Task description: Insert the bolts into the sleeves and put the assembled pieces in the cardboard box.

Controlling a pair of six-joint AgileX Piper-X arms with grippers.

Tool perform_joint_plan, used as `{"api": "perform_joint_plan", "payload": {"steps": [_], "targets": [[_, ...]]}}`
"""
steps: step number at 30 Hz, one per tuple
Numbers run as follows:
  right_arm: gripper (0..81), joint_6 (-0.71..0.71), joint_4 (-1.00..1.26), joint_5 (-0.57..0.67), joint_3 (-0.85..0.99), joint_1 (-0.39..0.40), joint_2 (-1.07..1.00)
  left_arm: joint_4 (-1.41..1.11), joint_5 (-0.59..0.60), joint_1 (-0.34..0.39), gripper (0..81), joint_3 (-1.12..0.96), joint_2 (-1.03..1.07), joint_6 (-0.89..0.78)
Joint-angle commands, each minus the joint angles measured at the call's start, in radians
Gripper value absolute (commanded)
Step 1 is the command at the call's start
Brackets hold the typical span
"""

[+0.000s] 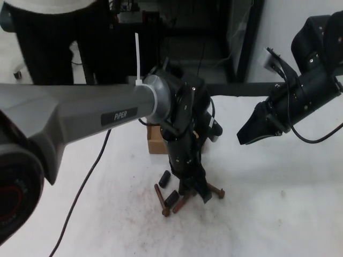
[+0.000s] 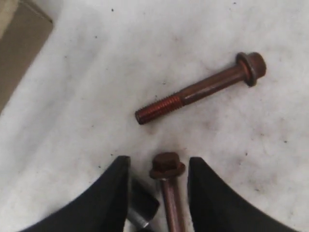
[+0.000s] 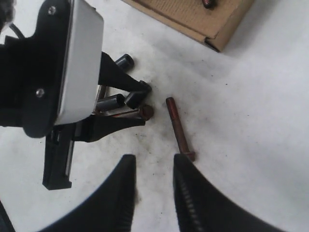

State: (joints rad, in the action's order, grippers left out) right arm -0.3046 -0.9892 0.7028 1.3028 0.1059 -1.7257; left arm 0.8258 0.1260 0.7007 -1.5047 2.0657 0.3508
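Rusty bolts and short black sleeves lie loose on the white bench. My left gripper (image 2: 159,162) is down among them, open, its fingers astride one bolt (image 2: 170,193) with a sleeve (image 2: 142,212) beside the inner face of one finger. A second bolt (image 2: 200,89) lies free just beyond the fingertips. In the right wrist view my right gripper (image 3: 153,159) hangs open and holds nothing, above that free bolt (image 3: 179,128), and faces the left gripper (image 3: 144,104). The cardboard box (image 1: 155,140) sits behind the pile.
Another bolt (image 1: 159,199) and two sleeves (image 1: 164,178) (image 1: 171,199) lie beside the left gripper (image 1: 195,190). A dark piece (image 3: 208,4) lies in the box (image 3: 193,19). A black cable (image 1: 86,176) trails over the bench. The right gripper (image 1: 244,138) is raised.
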Motion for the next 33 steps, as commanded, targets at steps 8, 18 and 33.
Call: {"api": "perform_joint_plan", "payload": {"steps": [8, 18, 33], "targets": [[25.8, 0.005, -0.005, 0.016, 0.002, 0.0, 0.011, 0.136, 0.01, 0.002, 36.7, 0.018, 0.026, 0.005], [25.8, 0.005, -0.003, 0.016, 0.002, 0.0, 0.011, 0.055, 0.01, 0.002, 36.7, 0.018, 0.026, 0.006], [25.8, 0.005, -0.003, 0.016, 0.002, 0.0, 0.011, 0.009, 0.008, 0.002, 17.5, 0.018, 0.026, 0.002]]}}
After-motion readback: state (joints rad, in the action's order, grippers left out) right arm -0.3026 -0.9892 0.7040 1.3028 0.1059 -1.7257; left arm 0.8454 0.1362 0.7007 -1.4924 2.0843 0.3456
